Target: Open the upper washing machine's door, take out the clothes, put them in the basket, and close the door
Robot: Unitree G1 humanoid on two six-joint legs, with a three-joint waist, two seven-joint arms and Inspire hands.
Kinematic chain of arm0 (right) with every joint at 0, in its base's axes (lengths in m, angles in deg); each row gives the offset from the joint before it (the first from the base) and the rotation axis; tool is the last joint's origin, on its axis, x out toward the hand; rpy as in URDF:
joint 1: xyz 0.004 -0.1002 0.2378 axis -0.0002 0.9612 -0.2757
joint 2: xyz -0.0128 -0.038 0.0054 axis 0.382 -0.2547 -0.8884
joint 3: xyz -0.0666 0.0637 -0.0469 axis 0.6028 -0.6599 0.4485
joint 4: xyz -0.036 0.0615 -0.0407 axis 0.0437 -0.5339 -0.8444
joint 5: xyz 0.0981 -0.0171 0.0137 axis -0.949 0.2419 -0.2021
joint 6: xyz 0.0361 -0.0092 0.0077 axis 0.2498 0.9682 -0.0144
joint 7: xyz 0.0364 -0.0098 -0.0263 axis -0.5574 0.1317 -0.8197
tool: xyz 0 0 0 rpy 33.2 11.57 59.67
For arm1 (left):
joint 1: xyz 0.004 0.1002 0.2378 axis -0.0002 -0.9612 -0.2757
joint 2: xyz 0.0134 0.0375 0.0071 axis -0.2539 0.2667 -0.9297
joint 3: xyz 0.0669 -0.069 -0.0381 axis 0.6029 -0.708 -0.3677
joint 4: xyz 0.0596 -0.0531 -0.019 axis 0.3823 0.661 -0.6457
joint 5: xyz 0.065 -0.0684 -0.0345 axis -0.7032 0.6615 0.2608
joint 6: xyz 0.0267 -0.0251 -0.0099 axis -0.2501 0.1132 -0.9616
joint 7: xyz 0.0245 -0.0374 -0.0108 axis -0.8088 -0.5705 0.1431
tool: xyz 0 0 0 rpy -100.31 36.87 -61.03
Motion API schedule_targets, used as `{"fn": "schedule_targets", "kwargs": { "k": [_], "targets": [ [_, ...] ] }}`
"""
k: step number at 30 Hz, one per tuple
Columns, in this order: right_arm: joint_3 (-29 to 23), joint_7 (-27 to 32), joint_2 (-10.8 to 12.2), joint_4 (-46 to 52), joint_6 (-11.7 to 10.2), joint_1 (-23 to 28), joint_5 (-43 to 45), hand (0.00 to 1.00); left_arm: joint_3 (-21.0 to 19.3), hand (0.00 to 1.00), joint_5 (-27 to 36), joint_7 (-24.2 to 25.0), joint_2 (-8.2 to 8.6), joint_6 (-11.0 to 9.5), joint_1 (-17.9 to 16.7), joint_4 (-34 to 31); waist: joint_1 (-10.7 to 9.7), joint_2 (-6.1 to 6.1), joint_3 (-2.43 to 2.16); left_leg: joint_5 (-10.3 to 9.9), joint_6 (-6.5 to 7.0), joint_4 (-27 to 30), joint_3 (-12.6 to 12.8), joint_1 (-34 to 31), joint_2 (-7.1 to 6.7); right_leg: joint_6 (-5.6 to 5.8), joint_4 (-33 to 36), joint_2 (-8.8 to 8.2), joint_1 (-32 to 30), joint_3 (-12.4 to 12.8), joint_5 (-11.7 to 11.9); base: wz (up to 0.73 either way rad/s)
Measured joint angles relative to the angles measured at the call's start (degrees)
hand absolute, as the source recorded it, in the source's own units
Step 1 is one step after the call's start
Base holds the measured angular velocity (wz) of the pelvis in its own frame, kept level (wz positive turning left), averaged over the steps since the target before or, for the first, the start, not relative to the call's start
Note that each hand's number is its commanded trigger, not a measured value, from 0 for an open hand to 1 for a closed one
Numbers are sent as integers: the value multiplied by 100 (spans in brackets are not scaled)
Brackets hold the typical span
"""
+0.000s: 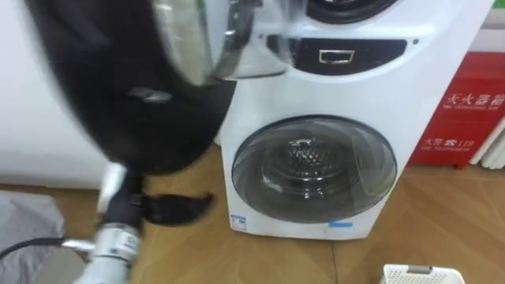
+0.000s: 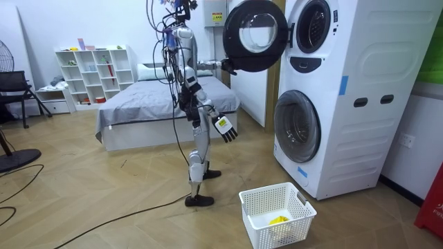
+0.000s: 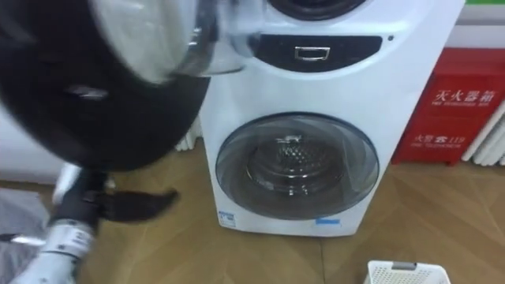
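- Left eye view: the stacked washing machine (image 1: 355, 197) faces the camera. Its upper door (image 1: 118, 102) is swung open to the washer's left. The lower door (image 1: 314, 167) is shut, with a metal drum behind the glass.
- The left hand (image 1: 170, 208) is at the open door, its fingers hidden behind it; only the thumb shows below the lower rim.
- A white basket (image 1: 422, 274) shows its rim on the floor before the washer, and a red cabinet (image 1: 465, 102) stands at the washer's right.
- Right eye view: only the thumb of the same hand shows below the door rim, left of the washer.
- Room view: the robot stands upright before the washer, its left arm stretched to the door's edge. The right hand (image 2: 227, 130) hangs at its side, fingers loosely spread.
- A yellow cloth (image 2: 278, 220) lies in the basket in front of the washer. The upper drum opening (image 2: 313, 28) is dark, so I cannot tell what it holds.
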Motion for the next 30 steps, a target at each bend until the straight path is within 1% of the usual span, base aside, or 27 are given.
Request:
{"fn": "schedule_targets", "kwargs": {
  "k": [1, 2, 3, 4, 5, 7, 8, 9, 10, 12, 14, 17, 20, 21, 23, 26, 27, 28, 29, 30],
  "targets": [
    [101, -2, 30, 2, -8, -21, -2, 0, 71, 0, -23, 173, -3, -2, -1, 2, -55, -54, -37, -1, 2, -30, 67, 72, 10, 28, -4, -2, 7, 105, 45, -42],
    [142, -11, 48, -1, -8, -18, -2, 0, 87, 0, -34, 276, -3, -6, -2, 2, -92, -90, -60, -3, 4, -43, 94, 101, 9, 45, -4, -10, 18, 126, 78, -31],
    [180, -20, 96, -20, -7, -4, -2, 0, 122, 0, -35, 476, 3, -92, 0, 2, -164, -149, -110, -2, 6, -72, 128, 147, 11, 61, -4, -17, 28, 154, 126, -19],
    [180, -20, 139, -52, -7, -5, -17, 0, 178, 0, -39, 667, 6, -240, 0, 5, -243, -186, -125, 6, 18, -80, 164, 214, 16, 106, -4, -18, 51, 194, 180, -17],
    [179, -19, 151, -61, -6, -4, -21, 0, 213, 0, -48, 767, 12, -310, -2, 6, -269, -186, -124, 8, 23, -84, 179, 238, 21, 118, -4, -16, 57, 209, 191, -20],
    [176, -18, 168, -57, -6, -9, -20, 0, 370, 0, -157, 1148, 54, -549, -1, 6, -369, -137, -94, -1, 18, -112, 263, 340, 45, 95, -8, 20, 91, 275, 191, -22],
    [176, -21, 169, -58, -6, -7, -20, 0, 401, 0, -160, 1233, 73, -585, -1, 6, -407, -121, -83, -4, 12, -121, 270, 358, 56, 84, -7, 29, 98, 279, 184, -19],
    [176, -20, 172, -58, -2, -4, -20, 0, 461, 0, -159, 1398, 113, -627, -2, 7, -436, -85, -53, -15, -9, -134, 310, 390, 92, 64, -7, 59, 102, 329, 173, -23],
    [177, -21, 182, -59, 1, 4, -19, 0, 531, 0, -159, 1552, 118, -669, -5, 17, -439, -85, -28, -23, -40, -158, 368, 414, 135, 42, -7, 87, 78, 373, 168, -24],
    [177, -32, 187, -71, 9, 9, -18, 0, 605, 0, -256, 1775, 151, -695, -14, 29, -470, -71, -32, -15, -78, -221, 416, 417, 163, 11, -4, 119, 36, 403, 154, -14],
    [179, -49, 192, -80, 21, 10, -27, 0, 746, 0, -415, 1891, 183, -697, -22, 31, -485, -62, -38, -10, -109, -290, 417, 429, 171, 6, -9, 133, 16, 408, 148, -2],
    [310, -49, 204, -87, 26, 8, -58, 0, 930, 0, -490, 2086, 275, -698, -115, 134, -522, -68, -34, -22, -133, -351, 428, 498, 180, -83, -7, 145, 56, 412, 126, 0],
    [368, -63, 278, -112, 45, -12, -59, 0, 1092, 0, -591, 2249, 328, -698, -116, 449, -571, -95, -18, -73, -196, -399, 429, 569, 185, -139, -12, 160, 116, 412, 49, 3],
    [380, -57, 298, -129, 45, -17, -63, 0, 1135, 0, -636, 2290, 337, -697, -115, 547, -582, -76, -27, -104, -221, -400, 432, 570, 196, -156, -18, 170, 115, 410, 26, -6],
    [494, -28, 302, -230, 34, -47, -176, 0, 1225, 0, -664, 2327, 335, -693, -112, 580, -597, -76, -25, -145, -260, -401, 435, 582, 214, -184, -15, 186, 122, 409, -1, -5],
    [623, 71, 306, -364, 35, -113, -303, 0, 1428, 0, -657, 2346, 409, -693, -26, 580, -656, -81, -2, -185, -292, -419, 467, 628, 229, -188, -18, 192, 157, 405, -4, -6],
    [690, 127, 310, -376, 35, -164, -363, 0, 1518, 0, -655, 2360, 429, -693, 69, 579, -719, -81, 9, -197, -295, -420, 485, 638, 233, -188, -18, 192, 164, 402, -4, -11],
    [798, 169, 315, -370, 36, -235, -364, 0, 1604, 0, -655, 2361, 462, -693, 193, 581, -762, -90, 41, -229, -301, -421, 527, 658, 247, -187, -18, 196, 169, 401, -5, -12],
    [827, 176, 317, -352, 38, -263, -361, 0, 1663, 0, -652, 2361, 481, -692, 281, 586, -782, -89, 57, -250, -306, -421, 540, 665, 253, -186, -19, 201, 169, 400, -5, -12],
    [893, 173, 310, -268, 38, -287, -353, 0, 1786, 0, -651, 2365, 542, -692, 474, 596, -834, -89, 65, -285, -308, -428, 549, 662, 257, -178, -20, 202, 159, 383, -10, -5]
  ]
}}
